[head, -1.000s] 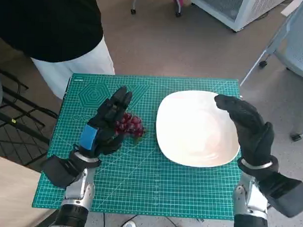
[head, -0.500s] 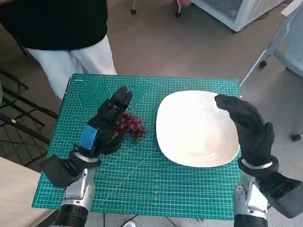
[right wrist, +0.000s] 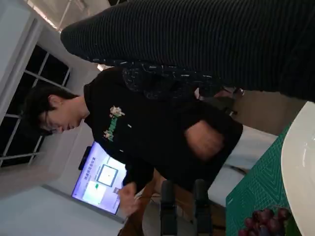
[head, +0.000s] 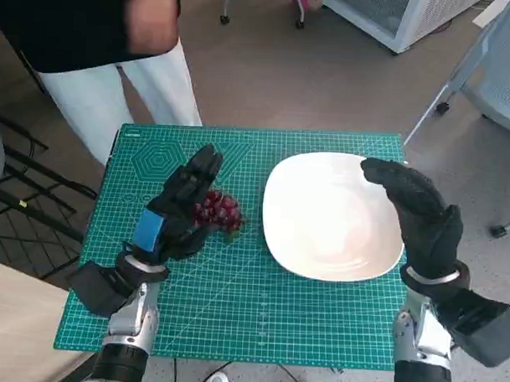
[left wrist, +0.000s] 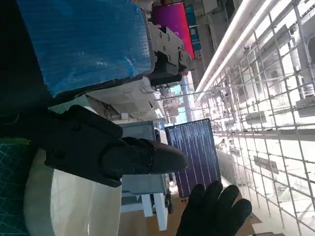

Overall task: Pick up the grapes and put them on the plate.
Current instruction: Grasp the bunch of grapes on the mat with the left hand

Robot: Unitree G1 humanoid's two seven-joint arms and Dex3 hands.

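The black left hand with blue tape [head: 172,209] covers the near-left part of the dark red grape bunch [head: 222,212]. The white oval plate [head: 321,218] has its right rim hidden under the black knitted right hand [head: 417,215]. The standing person [head: 101,35] is cut off by the top edge, one hand blurred.

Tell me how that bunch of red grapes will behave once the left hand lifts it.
The grapes form a loose cluster of small round berries, so the bunch will probably sag and swing rather than stay stiff. Their smooth skins look slippery under the left hand, and a hard squeeze would likely crush them. Any loosened berry could roll across the flat green mat.
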